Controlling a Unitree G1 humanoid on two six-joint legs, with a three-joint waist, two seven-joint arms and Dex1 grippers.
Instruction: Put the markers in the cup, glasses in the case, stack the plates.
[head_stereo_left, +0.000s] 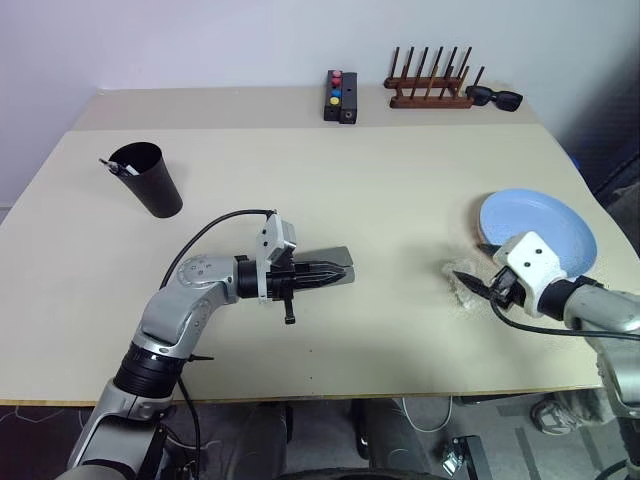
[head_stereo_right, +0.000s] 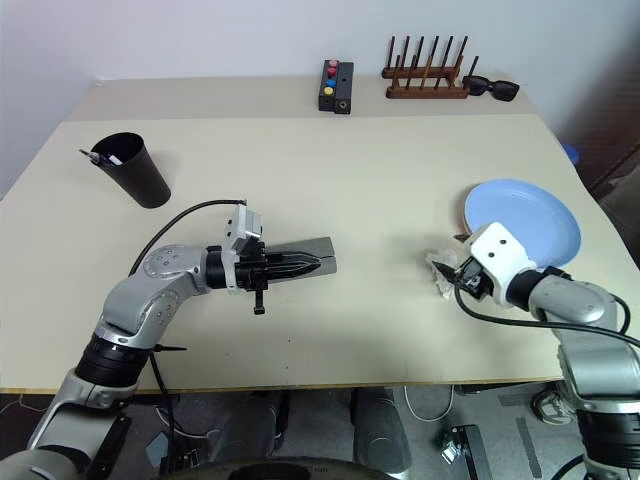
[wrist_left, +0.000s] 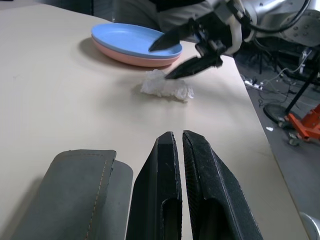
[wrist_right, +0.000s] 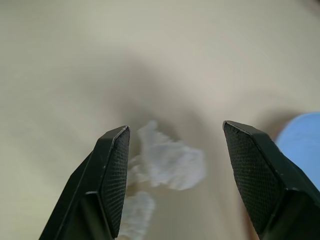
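The black cup (head_stereo_left: 150, 180) stands at the far left with the markers (head_stereo_left: 119, 167) inside it, their ends poking over the rim. My left gripper (head_stereo_left: 338, 270) is shut and empty, lying level beside the grey case (head_stereo_left: 330, 256), which rests flat on the table. The light blue plate (head_stereo_left: 540, 228) sits stacked on the salmon pink plate (wrist_left: 131, 56) at the right. My right gripper (wrist_right: 175, 131) is open, with its fingertips on either side of a crumpled white wad (wrist_right: 170, 162) just left of the plates. The glasses are in plain view.
At the back of the table (head_stereo_left: 380, 180) stand a small black box with coloured buttons (head_stereo_left: 341, 96), a wooden peg rack (head_stereo_left: 430, 90) and black sunglasses (head_stereo_left: 496, 97). The table's front edge runs close below both arms.
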